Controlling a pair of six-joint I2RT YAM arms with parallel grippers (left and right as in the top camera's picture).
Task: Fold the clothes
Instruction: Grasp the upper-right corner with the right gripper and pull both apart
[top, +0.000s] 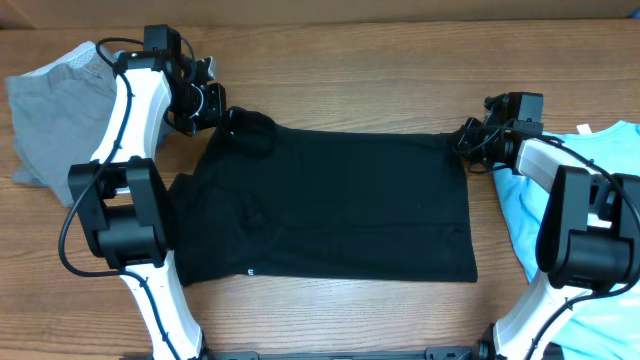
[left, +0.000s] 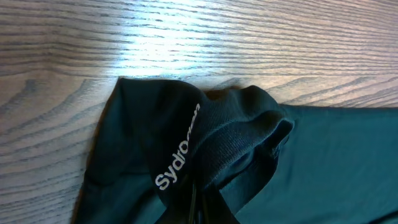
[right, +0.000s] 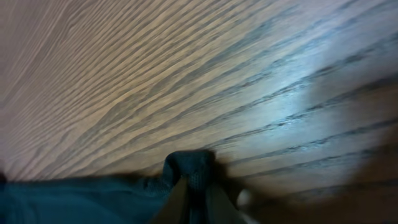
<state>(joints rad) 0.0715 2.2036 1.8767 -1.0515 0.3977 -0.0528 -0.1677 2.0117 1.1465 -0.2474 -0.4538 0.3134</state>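
Observation:
A black T-shirt lies spread across the middle of the wooden table, with a tiny white label near its front hem. My left gripper is shut on the shirt's far-left corner, where the cloth bunches into a hump; white lettering on the fabric shows in the left wrist view. My right gripper is shut on the shirt's far-right corner, and a pinched fold of black cloth stands between its fingers. A grey garment lies at the far left and a light-blue tee at the right.
The grey garment lies behind my left arm, the light-blue tee under my right arm. Bare wood runs along the far side behind the shirt. A cardboard edge borders the table's back.

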